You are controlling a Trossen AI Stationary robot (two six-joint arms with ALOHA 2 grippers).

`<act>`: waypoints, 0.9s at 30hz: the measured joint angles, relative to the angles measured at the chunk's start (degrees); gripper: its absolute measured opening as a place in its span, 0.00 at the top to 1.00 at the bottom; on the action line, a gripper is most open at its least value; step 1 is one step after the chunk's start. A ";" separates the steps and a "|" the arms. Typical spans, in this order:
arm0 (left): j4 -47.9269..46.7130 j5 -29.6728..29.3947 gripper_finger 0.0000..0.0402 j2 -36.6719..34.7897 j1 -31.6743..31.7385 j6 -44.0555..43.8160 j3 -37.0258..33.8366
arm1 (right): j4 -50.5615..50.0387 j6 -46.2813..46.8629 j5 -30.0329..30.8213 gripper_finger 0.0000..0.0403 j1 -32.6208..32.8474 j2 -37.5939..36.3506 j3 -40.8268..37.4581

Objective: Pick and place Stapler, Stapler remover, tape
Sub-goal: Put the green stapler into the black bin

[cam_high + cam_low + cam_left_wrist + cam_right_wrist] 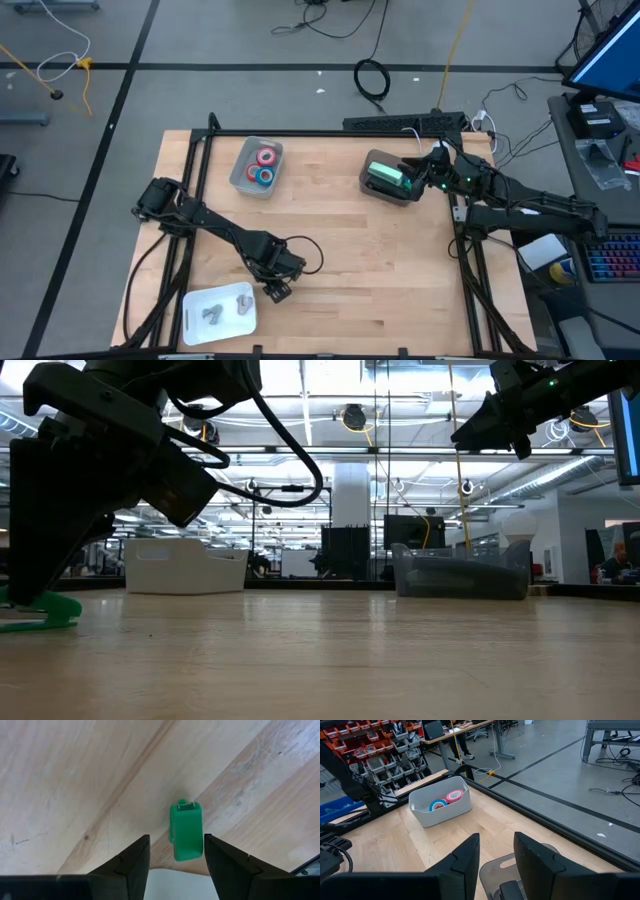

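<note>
Left gripper (174, 857) low over table, fingers apart, straddling green staple remover (186, 830) lying flat, not yet clamped. Risk: off-centre closure pushes remover sideways. Right gripper (496, 855) empty, part-open above grey bin (392, 188); tape (264, 166) in white bin (243, 176).

Red and blue tape rolls (264, 166) lie in a pale plastic bin (243, 176) at the wooden bench's (350, 260) rear left. A dark grey bin (375, 186) sits rear right. A white tray (195, 318) lies front left.

Right gripper (496, 865) fingers are seen parted, hovering over a dark grey bin (492, 872). A white bin (440, 810) is set well beyond the grey bin on the wooden table (380, 845) — tape (446, 800) is held inside: one blue roll, two red.
</note>
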 joint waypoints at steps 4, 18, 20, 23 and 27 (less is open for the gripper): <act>0.18 -0.07 0.54 0.00 -0.01 0.03 0.00 | 0.02 -0.38 0.02 0.71 -0.01 -0.02 0.00; 6.33 1.15 0.54 -0.17 0.00 -3.23 -3.18 | 3.05 -1.22 0.02 0.71 -0.01 0.00 -0.04; 6.05 1.20 0.54 -0.17 0.00 -3.27 -3.19 | 4.07 -2.20 0.07 0.71 -0.01 -0.01 -0.04; 5.52 1.22 0.54 -0.17 -0.15 -3.27 -3.17 | 4.67 -2.77 0.07 0.71 0.00 0.00 -0.04; 4.66 2.20 0.54 -0.17 -0.15 -3.29 -3.18 | 5.17 -2.77 0.07 0.71 -0.01 -0.01 -0.04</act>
